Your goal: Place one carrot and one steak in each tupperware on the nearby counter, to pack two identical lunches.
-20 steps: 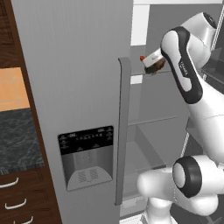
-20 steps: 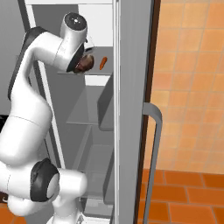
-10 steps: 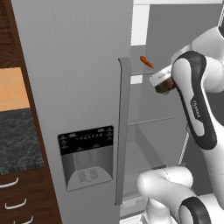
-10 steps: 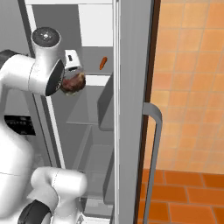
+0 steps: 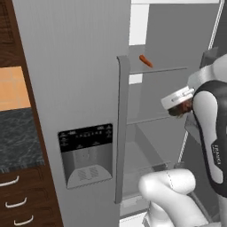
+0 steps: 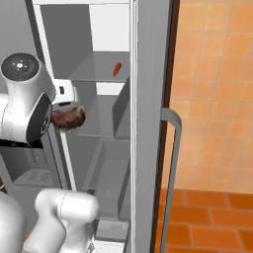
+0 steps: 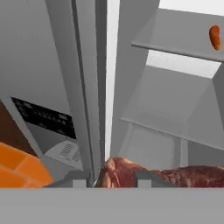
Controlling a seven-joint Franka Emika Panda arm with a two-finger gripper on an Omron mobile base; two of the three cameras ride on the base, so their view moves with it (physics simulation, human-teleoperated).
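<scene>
My gripper (image 7: pixel 113 178) is clamped on the steak (image 7: pixel 175 176), brown with pale marbling; a small orange carrot (image 7: pixel 214 37) lies on the shelf (image 7: pixel 175 49) above my hand.

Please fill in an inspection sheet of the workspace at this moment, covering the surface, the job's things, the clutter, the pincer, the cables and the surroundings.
Surface: a strip of dark marbled counter left of the fridge, over wooden drawers with silver handles.
Job's things: one brown marbled steak in the pincer, out in front of the open fridge; one carrot lying on an upper fridge shelf.
Clutter: nothing seen.
Pincer: pincer shut on the steak, which sits between its fingertips in the hand view.
Cables: nothing seen.
Surroundings: grey fridge door with a dispenser panel and a long handle; orange tiled wall to the right.
</scene>
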